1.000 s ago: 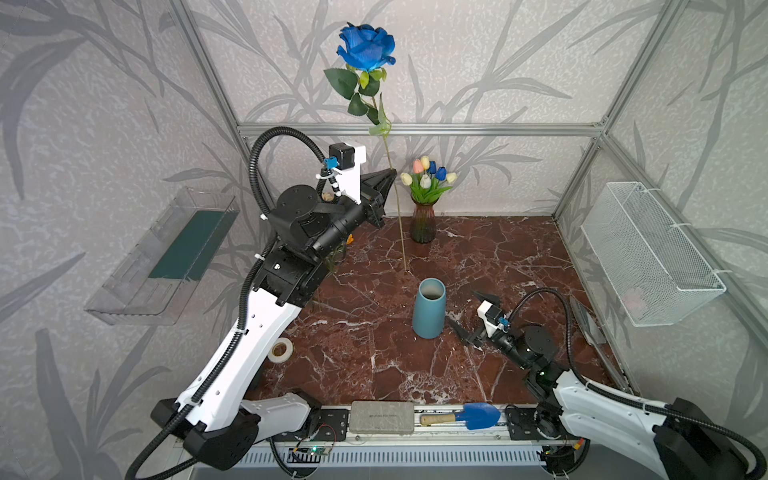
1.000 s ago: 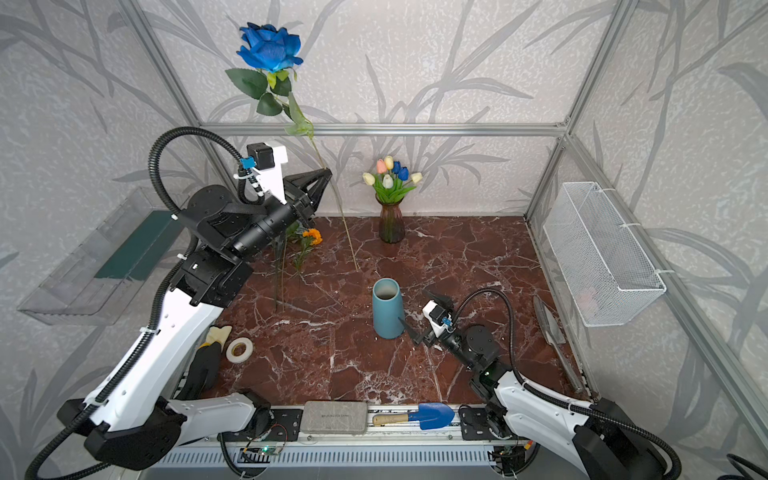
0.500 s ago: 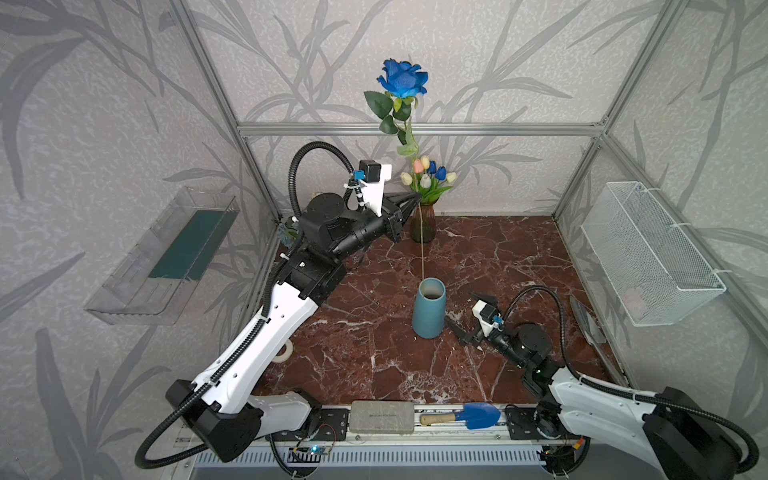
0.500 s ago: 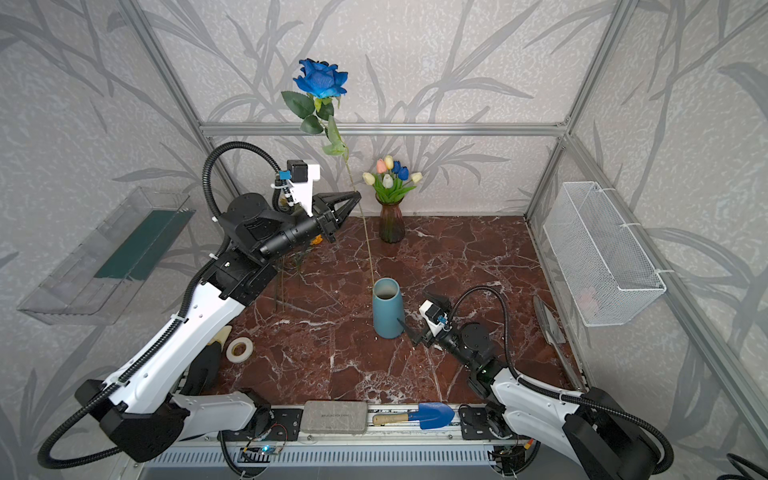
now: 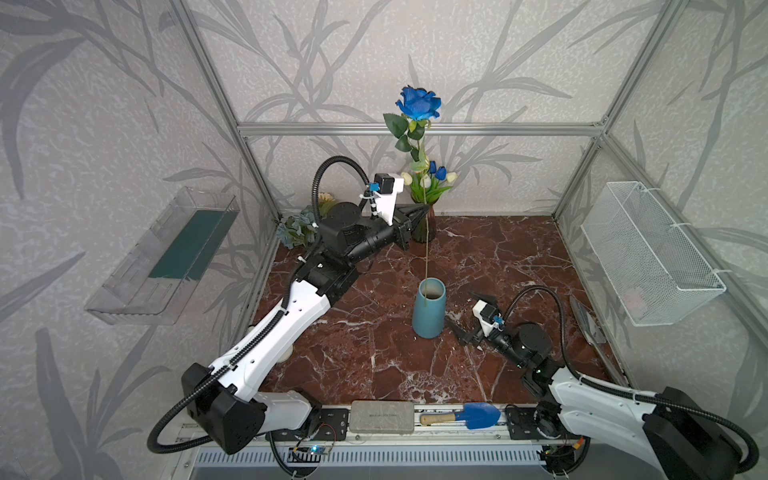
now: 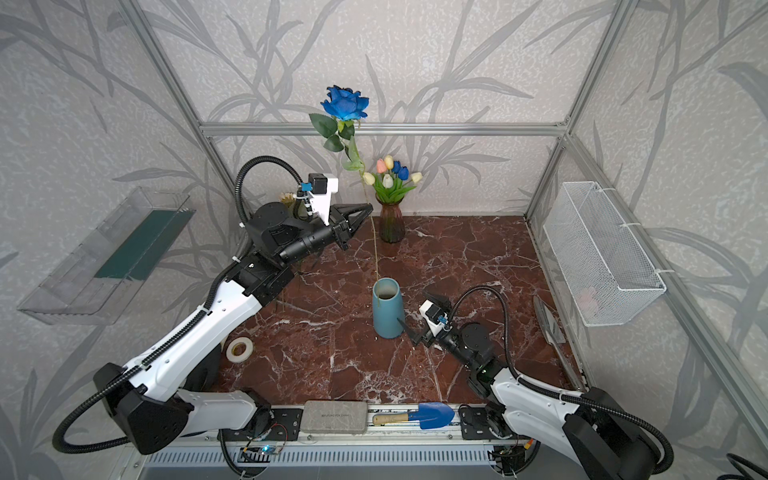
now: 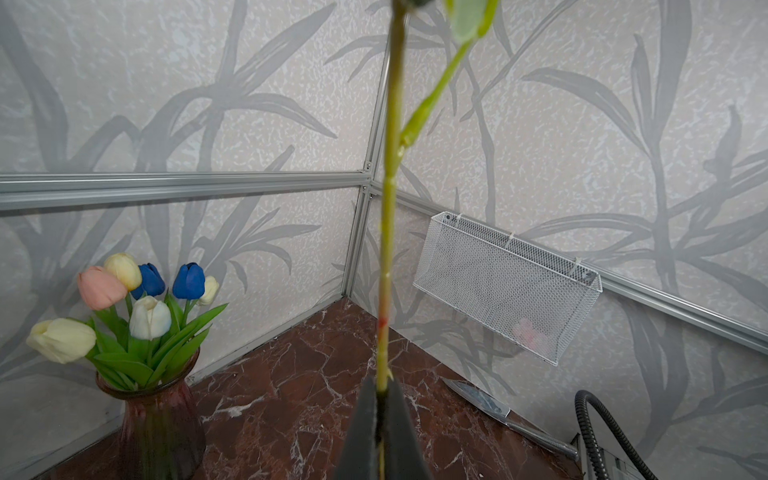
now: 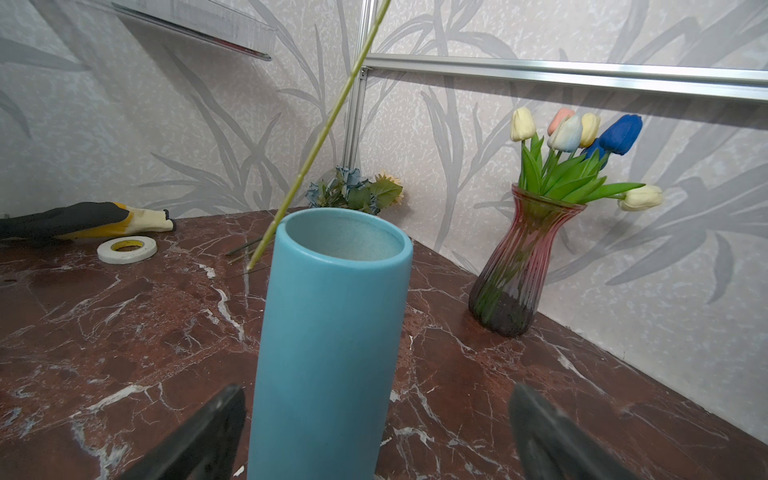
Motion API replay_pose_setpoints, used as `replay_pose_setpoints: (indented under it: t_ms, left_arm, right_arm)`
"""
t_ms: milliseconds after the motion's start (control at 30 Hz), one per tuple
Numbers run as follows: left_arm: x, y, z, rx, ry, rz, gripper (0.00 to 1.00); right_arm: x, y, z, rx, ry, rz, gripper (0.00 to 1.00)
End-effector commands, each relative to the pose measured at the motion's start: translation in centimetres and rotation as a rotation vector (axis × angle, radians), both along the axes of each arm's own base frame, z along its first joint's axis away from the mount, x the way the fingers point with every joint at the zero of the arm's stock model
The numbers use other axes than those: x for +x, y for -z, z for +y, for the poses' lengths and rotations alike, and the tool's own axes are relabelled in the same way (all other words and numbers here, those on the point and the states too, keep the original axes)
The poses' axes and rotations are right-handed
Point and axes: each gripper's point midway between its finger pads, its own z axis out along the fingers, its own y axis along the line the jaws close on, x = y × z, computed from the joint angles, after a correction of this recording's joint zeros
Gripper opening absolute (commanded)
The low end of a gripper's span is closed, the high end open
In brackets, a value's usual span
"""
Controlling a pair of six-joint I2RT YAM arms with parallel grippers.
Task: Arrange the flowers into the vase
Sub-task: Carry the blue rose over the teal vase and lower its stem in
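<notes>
Grips the deep-blue rose (image 5: 419,104) by its thin green stem with the left pincer (image 5: 424,210), jaws pressed tight on that stem, no gap between them in the left wrist view. Holds the flower close to upright, bloom high against the back wall, leaves just under it, well above the arm.

Hangs the stem's bare lower end at the blue vase (image 5: 429,309), upright near the middle of the bench (image 5: 374,353). In both top views, across the left part of the mouth, its tip over the near-left rim. In the right wrist view, just outside the rim, beside the vase's wall, not inside the mouth.

Spreads the right pincer (image 5: 459,307) wide open, low over the bench and just beside the blue vase, on the side away from the left arm. Grips nothing. In the right wrist view, one dark finger (image 8: 199,436) on each side of the vase's lower body: clearly apart from it on one side, too close to call on the other.

Elsewhere:
- White, yellow, pink and blue tulips (image 6: 390,174) in a ribbed glass vase (image 6: 391,224) by the back wall.
- Dusty-blue roses (image 5: 295,226) lying in the back-left corner.
- Tape roll (image 6: 240,348) and glove (image 8: 83,220) on the bench near the left arm.
- Wire basket (image 5: 648,253) on the right wall.
- Blue trowel (image 5: 478,415) on the front rail.
</notes>
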Motion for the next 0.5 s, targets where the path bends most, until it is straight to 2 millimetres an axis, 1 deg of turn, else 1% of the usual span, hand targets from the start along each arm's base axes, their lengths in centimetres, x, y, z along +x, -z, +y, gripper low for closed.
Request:
replay_pose_setpoints:
  t_ms: [0, 33, 100, 333, 467]
  left_arm:
    - [-0.4, -0.6, -0.1, -0.015, 0.005, -0.053, 0.00]
    - [-0.5, -0.6, -0.1, -0.016, 0.006, -0.049, 0.00]
    - [-1.0, -1.4, -0.1, -0.023, 0.021, -0.057, 0.00]
    - [-3.2, -6.0, 0.8, -0.070, 0.044, -0.150, 0.00]
    - [-3.4, -7.2, 0.7, -0.071, 0.057, -0.164, 0.00]
  right_arm:
    - [-0.3, -1.8, 0.2, 0.030, -0.011, -0.052, 0.99]
    - [-0.3, -1.8, 0.2, 0.029, -0.009, -0.052, 0.99]
    - [-0.2, -1.8, 0.2, 0.029, -0.008, -0.050, 0.99]
    - [-0.1, -1.5, 0.5, 0.026, -0.018, -0.039, 0.99]
    - [0.0, -1.3, 0.6, 0.022, -0.020, -0.035, 0.99]
